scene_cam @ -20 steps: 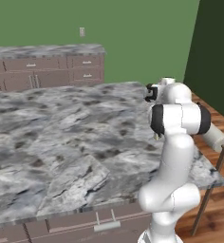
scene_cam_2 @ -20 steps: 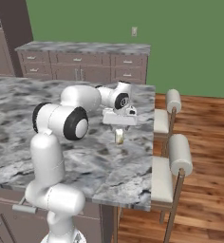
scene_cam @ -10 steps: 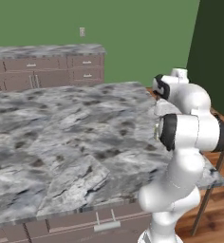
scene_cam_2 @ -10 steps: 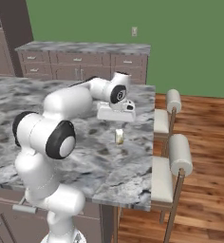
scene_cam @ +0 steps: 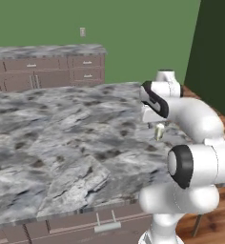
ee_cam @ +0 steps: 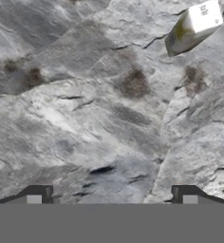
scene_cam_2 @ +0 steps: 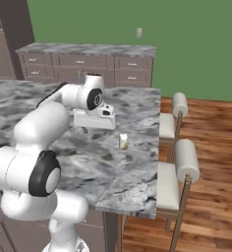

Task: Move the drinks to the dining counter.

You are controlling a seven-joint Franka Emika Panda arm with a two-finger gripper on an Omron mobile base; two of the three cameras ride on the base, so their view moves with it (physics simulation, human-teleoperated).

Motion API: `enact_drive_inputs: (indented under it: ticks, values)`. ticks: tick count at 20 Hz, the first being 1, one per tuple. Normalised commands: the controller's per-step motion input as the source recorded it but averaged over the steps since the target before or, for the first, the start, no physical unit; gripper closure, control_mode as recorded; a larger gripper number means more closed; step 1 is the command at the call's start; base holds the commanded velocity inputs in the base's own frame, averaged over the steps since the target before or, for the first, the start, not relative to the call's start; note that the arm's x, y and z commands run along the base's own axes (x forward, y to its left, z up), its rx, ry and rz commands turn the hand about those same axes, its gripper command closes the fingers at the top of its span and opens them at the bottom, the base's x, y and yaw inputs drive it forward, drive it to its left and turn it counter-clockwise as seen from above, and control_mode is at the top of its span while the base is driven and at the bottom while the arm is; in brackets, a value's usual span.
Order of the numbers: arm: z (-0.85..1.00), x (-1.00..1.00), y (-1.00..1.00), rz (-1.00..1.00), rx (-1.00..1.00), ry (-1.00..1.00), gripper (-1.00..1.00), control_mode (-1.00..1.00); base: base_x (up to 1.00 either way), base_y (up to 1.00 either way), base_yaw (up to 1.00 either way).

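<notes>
The gripper (scene_cam_2: 94, 127) is hovering with jaws spread wide and empty above the dining counter (scene_cam_2: 137, 182), while the small yellowish carton (scene_cam_2: 123, 141) is standing upright on the marble just beside it, toward the stools.

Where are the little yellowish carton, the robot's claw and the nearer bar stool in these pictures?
carton (scene_cam_2: 123, 141): right base view, middle of its side.
gripper (ee_cam: 111, 195): hand view, the gap midway between its two dark tips.
stool (scene_cam_2: 187, 160): right base view, its padded backrest.

Yellowish carton (scene_cam_2: 123, 141) on grey-veined marble dining counter (scene_cam_2: 132, 182)
</notes>
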Motion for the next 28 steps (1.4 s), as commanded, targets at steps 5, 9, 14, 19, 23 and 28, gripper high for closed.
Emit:
enact_drive_inputs:
  ticks: [5,9,14,19,23,28]
  values:
    - [0.16,-0.40,0.41,-0.11,-0.03,-0.01,-1.00,-1.00,0.00,0.00,0.00]
    - [0.17,-0.53,-0.05,-0.19,0.00,0.00,-1.00,-1.00,0.00,0.00,0.00]
    - [0.25,-0.21,0.00,-0.03,0.00,0.00,-1.00,-1.00,0.00,0.00,0.00]
    - [0.24,-0.15,0.00,0.02,0.00,0.00,-1.00,1.00,-0.18,0.00,0.02]
    - [0.00,0.00,0.00,0.00,0.00,0.00,-1.00,1.00,-0.88,0.15,0.07]
    - [0.00,0.00,0.00,0.00,0.00,0.00,-1.00,1.00,-0.77,0.81,0.28]
